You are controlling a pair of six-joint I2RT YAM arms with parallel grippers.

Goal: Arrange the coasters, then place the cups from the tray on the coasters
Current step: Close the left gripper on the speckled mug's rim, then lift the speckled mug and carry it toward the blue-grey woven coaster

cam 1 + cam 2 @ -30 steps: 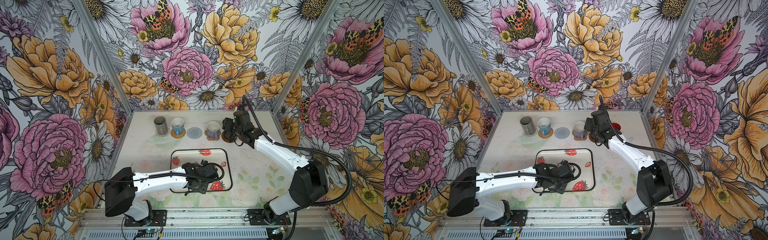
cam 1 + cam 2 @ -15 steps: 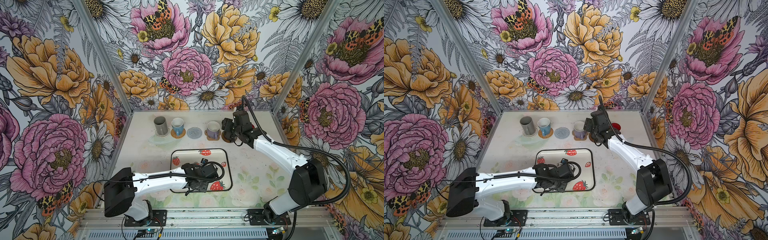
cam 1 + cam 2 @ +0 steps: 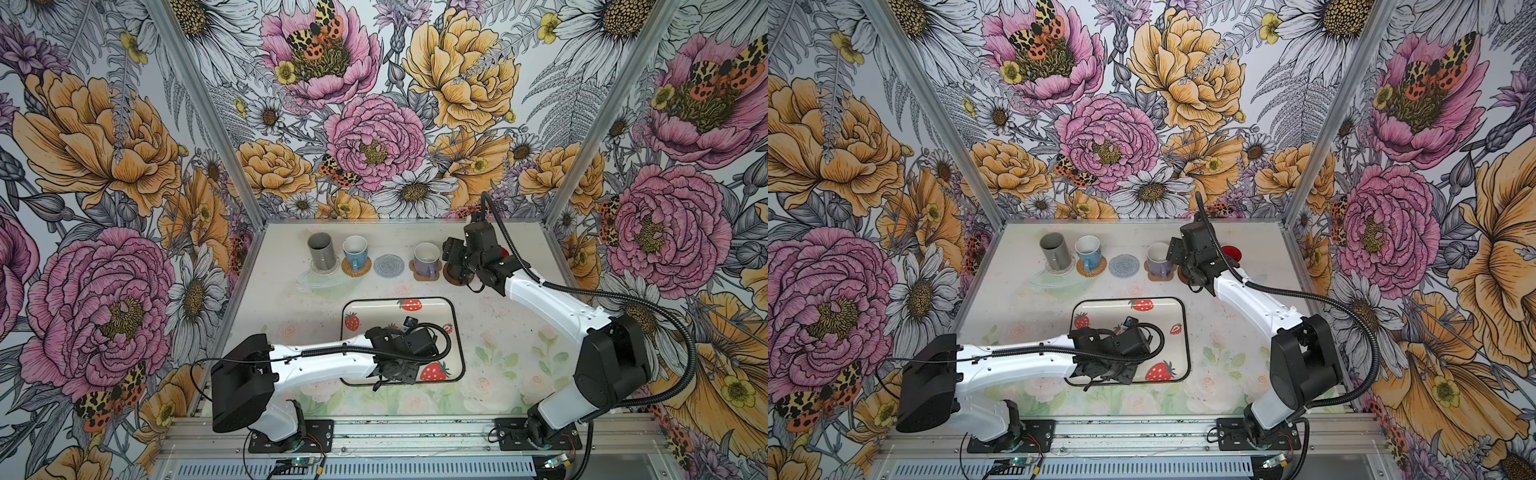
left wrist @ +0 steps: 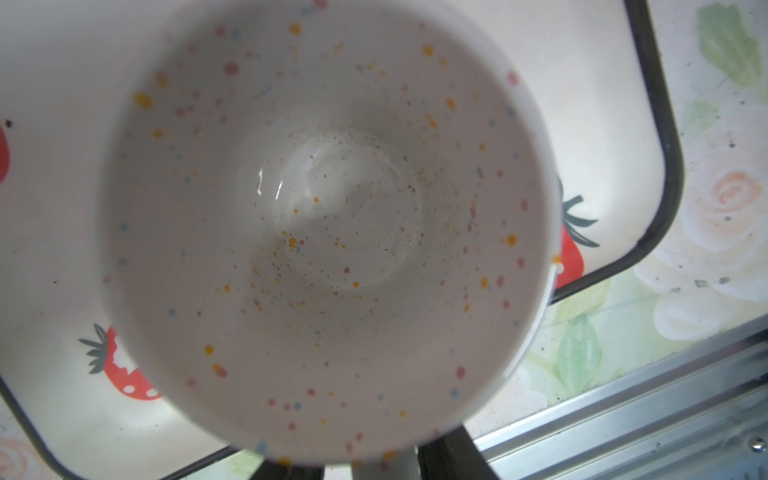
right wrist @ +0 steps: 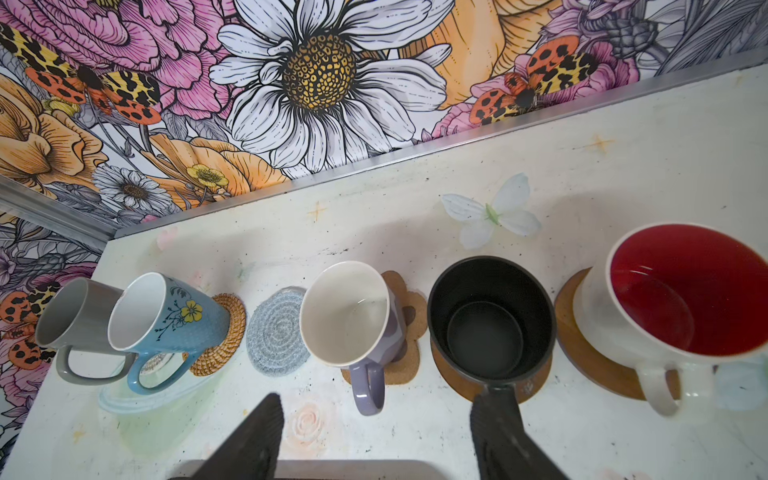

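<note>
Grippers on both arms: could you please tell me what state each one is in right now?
Left gripper: at the speckled white mug; open or closed cannot be told.
Right gripper: open, holding nothing.

5 mugs [image 5: 345, 316] on coasters [image 5: 230, 324], 1 over tray [image 4: 660, 124]

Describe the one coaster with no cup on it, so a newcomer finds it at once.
Look along the back edge of the table, under the flowered wall. Between the light blue cup and the lilac cup lies a grey coaster. It is the only bare one, round and woven in a spiral.
</note>
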